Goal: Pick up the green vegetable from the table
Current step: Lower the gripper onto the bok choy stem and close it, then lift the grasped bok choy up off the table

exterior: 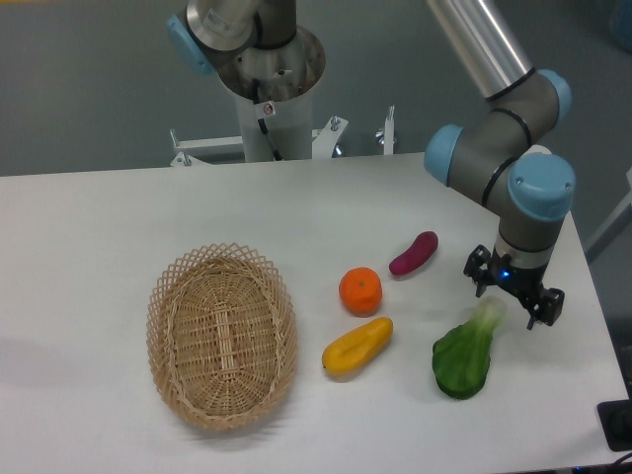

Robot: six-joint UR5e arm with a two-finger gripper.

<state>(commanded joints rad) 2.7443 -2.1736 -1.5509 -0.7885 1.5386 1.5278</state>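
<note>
The green vegetable point(462, 356) lies on the white table point(89, 227) near the front right, its dark leaf toward the front and its pale stalk end pointing up and right. My gripper point(513, 299) hangs open just above that stalk end, one finger on each side of it. Nothing is held between the fingers.
A yellow vegetable point(357, 345) lies left of the green one. An orange point(360, 290) and a small purple eggplant point(413, 253) sit behind it. A wicker basket point(222, 334) stands at the left. The table's right edge runs close to the gripper.
</note>
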